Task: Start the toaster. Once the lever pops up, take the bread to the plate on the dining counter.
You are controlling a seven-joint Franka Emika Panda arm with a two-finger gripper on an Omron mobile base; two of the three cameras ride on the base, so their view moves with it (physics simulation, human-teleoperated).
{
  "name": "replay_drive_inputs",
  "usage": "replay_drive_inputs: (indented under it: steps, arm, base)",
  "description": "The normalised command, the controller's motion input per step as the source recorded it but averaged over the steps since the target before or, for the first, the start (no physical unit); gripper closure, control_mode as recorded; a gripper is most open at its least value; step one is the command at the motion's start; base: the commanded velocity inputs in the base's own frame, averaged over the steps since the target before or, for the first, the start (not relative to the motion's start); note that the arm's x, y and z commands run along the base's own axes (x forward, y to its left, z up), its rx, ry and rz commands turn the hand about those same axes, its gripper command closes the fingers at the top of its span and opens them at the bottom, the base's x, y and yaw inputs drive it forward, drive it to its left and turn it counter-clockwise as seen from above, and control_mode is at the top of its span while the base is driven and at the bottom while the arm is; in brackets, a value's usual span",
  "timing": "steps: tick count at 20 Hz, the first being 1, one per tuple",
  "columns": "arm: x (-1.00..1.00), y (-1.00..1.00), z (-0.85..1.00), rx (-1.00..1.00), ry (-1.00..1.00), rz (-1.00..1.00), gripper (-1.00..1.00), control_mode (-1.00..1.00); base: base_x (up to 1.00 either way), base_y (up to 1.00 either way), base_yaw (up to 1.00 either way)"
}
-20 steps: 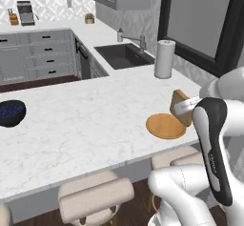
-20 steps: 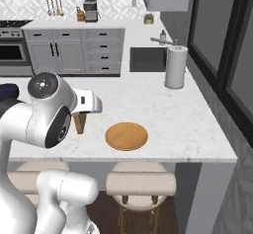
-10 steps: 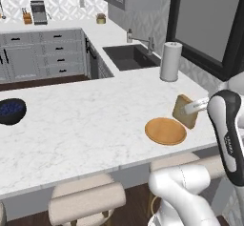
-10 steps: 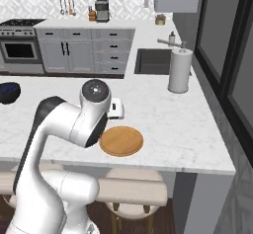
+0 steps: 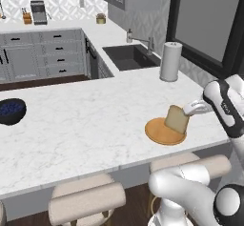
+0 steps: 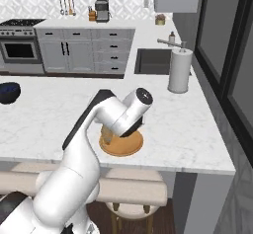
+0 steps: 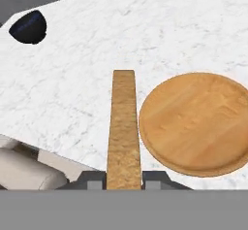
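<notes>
Over plate (image 5: 161,133): bread (image 5: 177,119), pincer-held.

No readable text, label, brand, number or sign shows on anything in these views.

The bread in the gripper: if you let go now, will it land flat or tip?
The bread is held on edge, slightly tilted, over the plate, so it would probably topple flat. It looks stiff, showing no sag. Being thin, it likely won't stand by itself.
</notes>
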Motion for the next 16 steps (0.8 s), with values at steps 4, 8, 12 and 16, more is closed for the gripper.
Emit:
replay_drive_inputs:
  steps: [4, 8, 12, 16]
  arm:
    - [1.0, 0.04, -0.77, 0.11, 0.17, 0.12, 1.0, -1.0]
    - [0.83, 0.04, -0.83, 0.01, 0.02, 0.0, 1.0, -1.0]
    - [0.72, 0.17, -0.63, 0.0, -0.01, 0.0, 1.0, -1.0]
    - [0.45, 0.05, -0.52, 0.0, -0.05, 0.0, 1.0, -1.0]
  base:
    - [0.0, 0.0, 0.0]
    - [0.0, 0.0, 0.0]
    - [0.0, 0.0, 0.0]
    - [0.0, 0.0, 0.0]
